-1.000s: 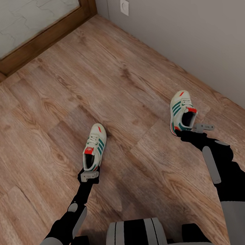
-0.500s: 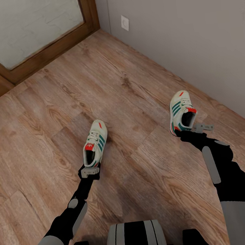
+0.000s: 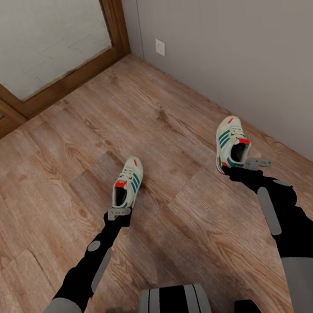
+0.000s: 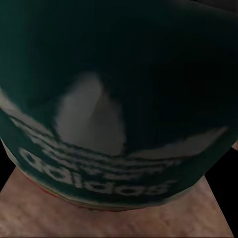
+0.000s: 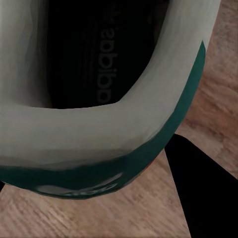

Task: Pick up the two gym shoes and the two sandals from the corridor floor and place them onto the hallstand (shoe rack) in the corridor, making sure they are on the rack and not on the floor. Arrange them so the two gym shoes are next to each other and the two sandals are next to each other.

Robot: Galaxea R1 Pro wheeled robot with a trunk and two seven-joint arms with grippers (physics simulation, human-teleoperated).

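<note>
**Gym shoes, one at each gripper, over the corridor floor**

Gym shoes: the left one [image 3: 127,182] sits at the tip of the left gripper [image 3: 119,212], heel toward the robot and toe pointing away and slightly right. The right one [image 3: 230,143] is at the right gripper [image 3: 249,165], close to the grey wall [image 3: 241,44], toe pointing away. The two shoes are well apart. Both show against the corridor floor [image 3: 172,125]; from the head view it cannot be told whether they rest on the planks or are lifted just off them.

The head view gives the layout but hides the fingers behind the heels. The left wrist view is pressed against that shoe's dark green heel patch [image 4: 114,99] with its white logo and lettering, wood below. The right wrist view looks into the other shoe's dark opening [image 5: 94,54], past its pale collar and green trim.

Each gripper appears clenched on its shoe's heel, though no fingertips are visible.

Beyond lie a wood-framed glass door [image 3: 41,38] and a white wall socket [image 3: 160,47].
</note>
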